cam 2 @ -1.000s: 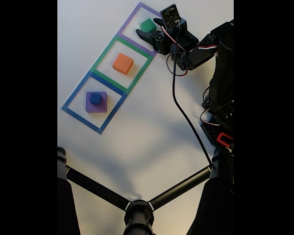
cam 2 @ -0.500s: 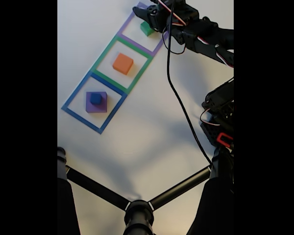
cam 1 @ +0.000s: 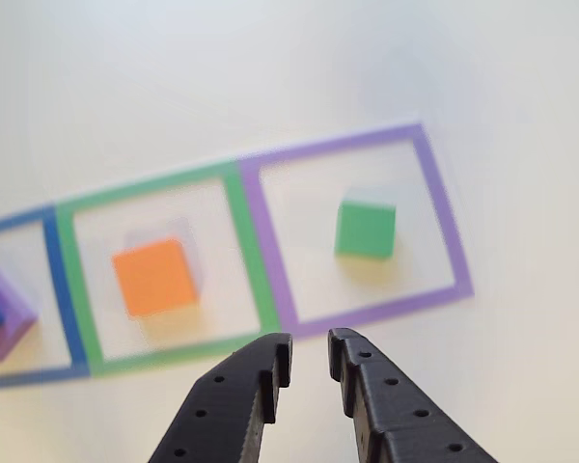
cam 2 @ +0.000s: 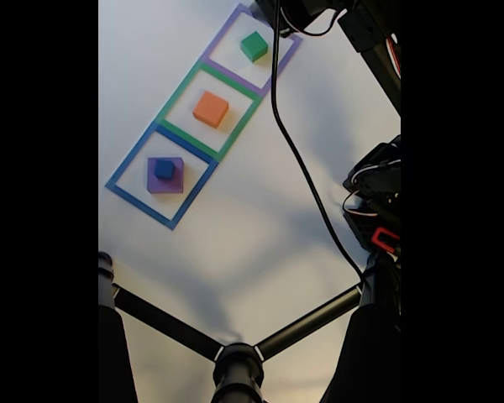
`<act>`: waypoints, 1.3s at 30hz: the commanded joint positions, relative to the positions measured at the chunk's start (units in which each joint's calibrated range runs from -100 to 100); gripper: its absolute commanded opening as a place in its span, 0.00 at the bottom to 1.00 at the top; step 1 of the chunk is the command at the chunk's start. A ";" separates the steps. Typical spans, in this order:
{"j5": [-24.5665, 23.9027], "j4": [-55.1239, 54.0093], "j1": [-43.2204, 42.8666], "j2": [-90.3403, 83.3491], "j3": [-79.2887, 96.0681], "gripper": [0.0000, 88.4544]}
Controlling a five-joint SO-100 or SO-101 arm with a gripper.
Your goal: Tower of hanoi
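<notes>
Tool [cam 1: 309, 359] (jaws slightly apart) near green block [cam 1: 365, 230].

The square green foam block [cam 1: 365, 229] has a matt, slightly soft-looking surface, as do the square orange foam block [cam 1: 154, 277] and the flat purple foam block [cam 2: 165, 175]. The small blue foam cube [cam 2: 164, 169] looks equally matt. The white table surface [cam 2: 235, 227] is smooth with a faint sheen. The coloured tape outlines [cam 1: 262, 241] lie flat and matt. The black plastic gripper [cam 1: 307, 359] shows a satin, printed-looking finish with ridged inner faces. The black cable [cam 2: 307, 180] is glossy.
</notes>
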 commanded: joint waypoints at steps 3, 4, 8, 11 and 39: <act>0.00 15.50 -8.78 -3.89 -9.30 0.00; 0.00 15.90 -9.84 -3.89 -9.39 0.01; 0.00 15.90 -14.34 -3.89 -9.12 0.05; 0.00 16.63 -16.86 -3.97 -8.57 0.06; 0.00 -39.70 -26.62 -28.81 55.49 0.36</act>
